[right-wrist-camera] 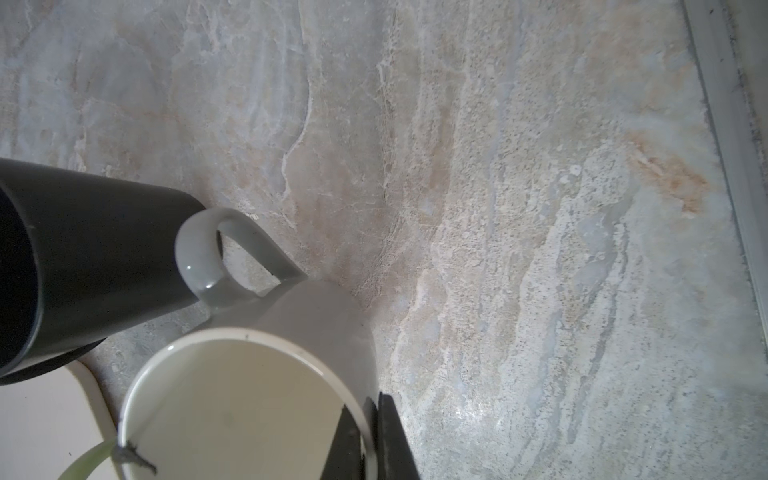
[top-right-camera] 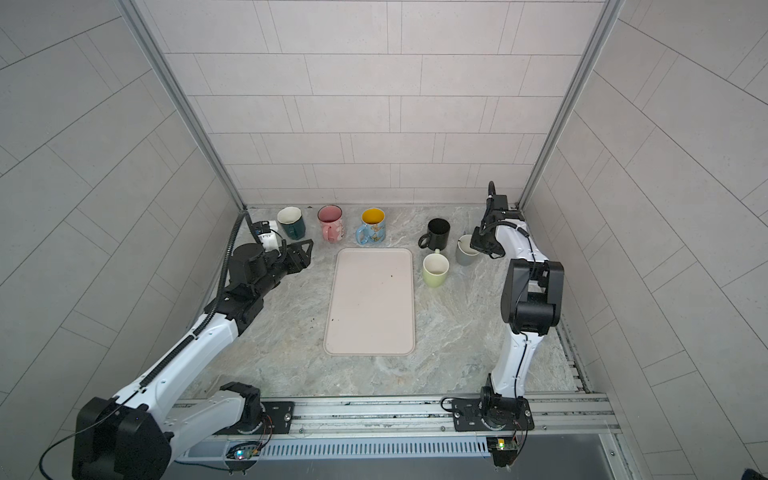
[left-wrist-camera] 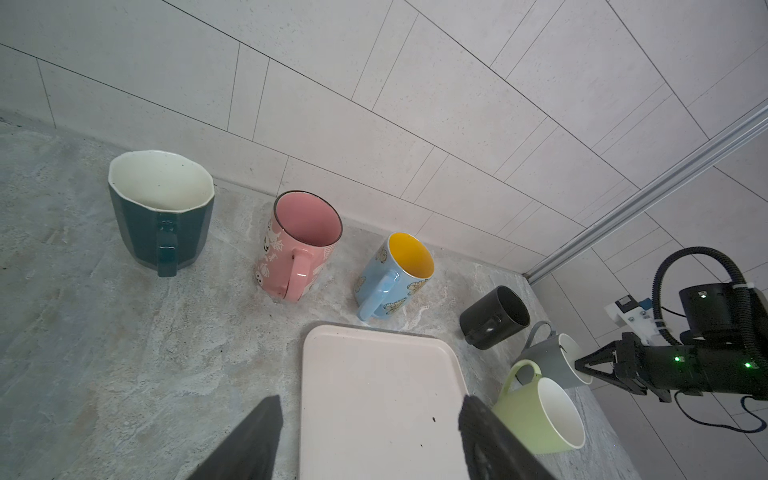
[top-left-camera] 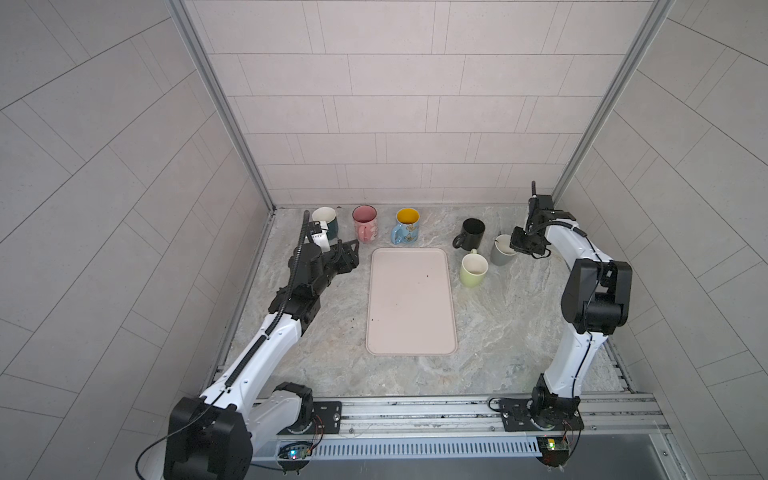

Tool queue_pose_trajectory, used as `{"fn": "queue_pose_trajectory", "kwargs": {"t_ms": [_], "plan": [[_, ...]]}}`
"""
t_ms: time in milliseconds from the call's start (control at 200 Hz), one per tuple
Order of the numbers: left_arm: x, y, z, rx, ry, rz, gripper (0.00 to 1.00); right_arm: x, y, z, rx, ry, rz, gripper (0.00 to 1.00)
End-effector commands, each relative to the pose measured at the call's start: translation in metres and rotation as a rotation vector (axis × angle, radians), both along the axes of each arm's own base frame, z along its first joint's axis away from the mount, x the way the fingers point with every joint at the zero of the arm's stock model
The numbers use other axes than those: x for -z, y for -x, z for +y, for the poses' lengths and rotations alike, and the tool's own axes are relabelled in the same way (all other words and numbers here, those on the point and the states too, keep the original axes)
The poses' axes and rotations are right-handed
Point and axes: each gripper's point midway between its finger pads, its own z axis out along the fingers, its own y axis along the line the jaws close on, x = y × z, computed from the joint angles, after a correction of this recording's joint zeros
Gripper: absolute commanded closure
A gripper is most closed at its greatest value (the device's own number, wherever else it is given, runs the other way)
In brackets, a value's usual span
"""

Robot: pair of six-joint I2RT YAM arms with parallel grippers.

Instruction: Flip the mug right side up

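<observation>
At back right of table (top-left-camera: 519, 316), grey mug (top-left-camera: 503, 251) upright, right hand (right-wrist-camera: 365, 405) clamped on rim wall. Risk: snag on release tips it into nearby black mug (top-left-camera: 471, 232). Left hand (left-wrist-camera: 370, 405) apart, empty.

Six mugs (top-left-camera: 332, 228) (top-left-camera: 365, 226) (top-left-camera: 406, 233) (top-left-camera: 473, 232) (top-left-camera: 500, 257) (top-left-camera: 473, 271), as far as visible; one tray (top-left-camera: 411, 303); two arms (top-left-camera: 266, 353) (top-left-camera: 577, 353).

Grey mug (top-left-camera: 500, 257) (top-right-camera: 464, 257): upright, mouth up, base flat on the counter. Glossy grey outside, cream-white inside with a pale rim (right-wrist-camera: 232, 332). Loop handle (right-wrist-camera: 199, 257) points toward the back, in line with the long sides of the tray (top-left-camera: 409, 332). Position: off the tray's far right corner, near it but not touching. Left wrist view (left-wrist-camera: 548, 361) confirms the upright pose.
</observation>
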Motion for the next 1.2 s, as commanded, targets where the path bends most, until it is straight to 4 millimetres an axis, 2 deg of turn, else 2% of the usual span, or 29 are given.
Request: {"fn": "queue_pose_trajectory", "kwargs": {"t_ms": [0,235,380,515,691,706,736,751,831,916,1041,1106,1131,1196], "plan": [[-0.013,-0.003,0.003,-0.005,-0.009,-0.029,0.27,-0.005,-0.012,0.001,0.0,-0.013,-0.037,0.81],[-0.013,-0.001,0.004,-0.007,-0.01,-0.029,0.27,-0.003,-0.011,0.002,-0.003,-0.019,-0.028,0.59],[-0.014,0.0,0.009,-0.027,-0.02,-0.038,0.27,-0.016,-0.004,0.001,0.005,-0.007,-0.049,0.49],[-0.013,0.002,0.024,-0.087,-0.084,-0.039,0.26,-0.053,0.014,0.0,0.026,0.025,-0.126,0.41],[-0.003,0.011,0.07,-0.291,-0.267,-0.007,0.25,-0.113,0.056,0.003,0.028,0.075,-0.288,0.32],[-0.001,0.012,0.075,-0.311,-0.286,-0.003,0.25,-0.115,0.059,0.004,0.025,0.079,-0.299,0.27],[0.002,0.015,0.084,-0.355,-0.319,0.002,0.24,-0.122,0.066,0.007,0.011,0.086,-0.34,0.07],[0.005,0.016,0.089,-0.38,-0.336,0.007,0.24,-0.124,0.068,0.008,0.005,0.088,-0.356,0.02],[0.018,0.024,0.11,-0.474,-0.409,0.028,0.23,-0.135,0.084,0.012,-0.007,0.111,-0.476,0.01],[0.027,0.026,0.116,-0.496,-0.462,0.016,0.23,-0.135,0.102,0.015,-0.013,0.137,-0.605,0.01],[0.045,0.031,0.126,-0.539,-0.52,-0.005,0.23,-0.121,0.123,0.017,-0.026,0.185,-0.739,0.01],[0.057,0.035,0.129,-0.548,-0.543,-0.009,0.23,-0.111,0.131,0.02,-0.061,0.213,-0.759,0.01],[0.061,0.037,0.129,-0.546,-0.55,-0.011,0.22,-0.097,0.135,0.022,-0.085,0.223,-0.743,0.01],[0.067,0.039,0.127,-0.527,-0.562,-0.032,0.22,-0.082,0.139,0.025,-0.128,0.257,-0.745,0.01]]}}
